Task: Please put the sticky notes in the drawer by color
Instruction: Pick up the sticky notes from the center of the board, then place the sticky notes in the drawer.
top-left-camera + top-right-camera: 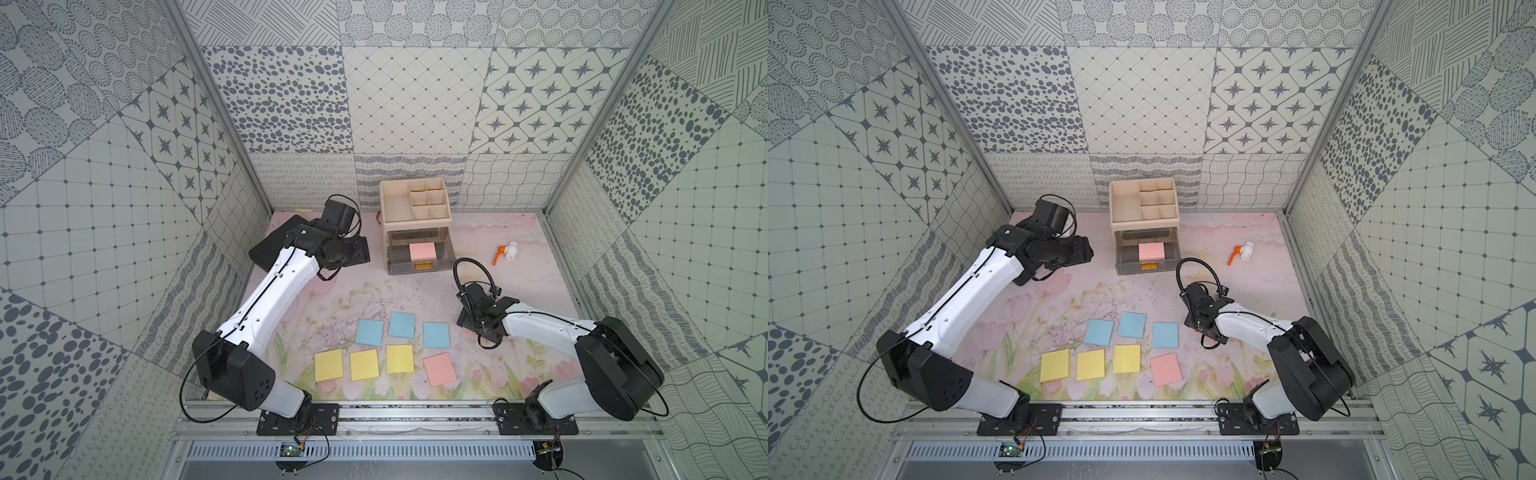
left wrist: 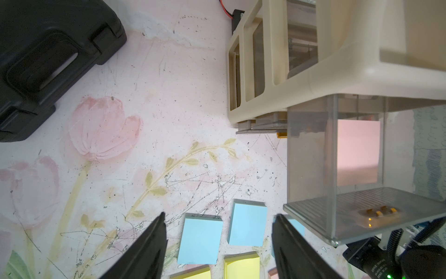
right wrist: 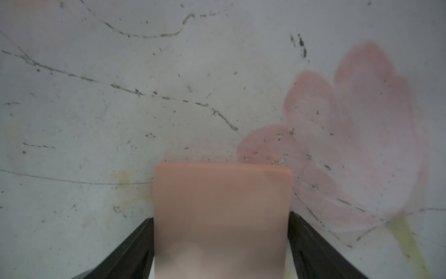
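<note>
- Mat of pale pink vinyl printed with tulips (image 1: 498, 266) covers the work floor, and everything else rests on it.
- Flat black plastic case (image 1: 266, 251) lies at the far left, partly hidden under the left arm.
- Small cream plastic cabinet (image 1: 390, 199) with a divided top tray stands at the far middle, near the back wall.
- Top translucent grey drawer (image 1: 448, 249) of that cabinet is pulled out toward the arms, its gold handle at the front. The left wrist view shows the two drawers below pushed in.
- Left gripper (image 1: 357, 251) hangs by the case, left of the open drawer. Its jaws stand wide apart with nothing between them.
- Right gripper (image 1: 478, 328) points down at the mat, just right of the blue pads. Its jaws are closing on both side edges of a salmon pink square paper pad (image 3: 220, 188). Whether that pad is clear of the mat cannot be told.
- Second salmon pink pad (image 1: 423, 252) lies flat inside the open drawer.
- Three light blue square paper pads (image 1: 402, 324) lie in a row on the near half of the mat.
- Three yellow square paper pads (image 1: 364, 364) form a row just in front of the blue ones.
- Third salmon pink pad (image 1: 439, 369) lies right of the yellow row, slightly turned.
- Small orange-and-white plastic piece (image 1: 505, 252) sits right of the drawer, well apart from the pads.
</note>
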Robot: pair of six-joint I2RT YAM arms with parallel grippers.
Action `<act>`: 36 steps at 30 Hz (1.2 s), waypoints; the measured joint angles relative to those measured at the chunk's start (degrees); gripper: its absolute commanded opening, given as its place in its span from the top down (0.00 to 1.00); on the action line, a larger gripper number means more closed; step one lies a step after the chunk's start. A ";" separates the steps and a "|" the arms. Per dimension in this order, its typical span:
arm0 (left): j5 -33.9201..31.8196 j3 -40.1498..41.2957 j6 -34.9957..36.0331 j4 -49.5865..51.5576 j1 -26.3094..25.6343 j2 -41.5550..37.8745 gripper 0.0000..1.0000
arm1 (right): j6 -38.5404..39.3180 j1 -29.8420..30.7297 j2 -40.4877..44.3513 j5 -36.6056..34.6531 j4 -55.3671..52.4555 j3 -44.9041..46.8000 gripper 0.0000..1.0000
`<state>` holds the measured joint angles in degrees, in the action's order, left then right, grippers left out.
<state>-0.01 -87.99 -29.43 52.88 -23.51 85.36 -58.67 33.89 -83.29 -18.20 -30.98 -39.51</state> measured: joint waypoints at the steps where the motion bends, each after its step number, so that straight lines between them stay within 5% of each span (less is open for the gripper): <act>1: 0.00 0.04 0.00 0.00 0.00 0.00 0.28 | -0.02 0.00 0.00 -0.13 0.00 0.09 0.22; 12: -0.11 0.35 -0.02 0.00 0.00 -0.11 0.28 | -0.94 0.52 1.79 -0.70 0.04 1.29 0.26; 20: -0.42 0.35 -0.02 0.00 0.00 -0.11 0.28 | -0.90 0.59 12.37 0.28 -7.23 0.42 0.26; 36: -0.42 0.28 -0.20 0.00 0.00 -0.11 0.28 | 7.32 0.59 17.97 -0.74 -20.37 -24.24 0.25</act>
<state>-0.43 -87.70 -29.63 52.88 -23.51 85.25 -51.35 34.48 -65.32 -18.94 -51.35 -63.75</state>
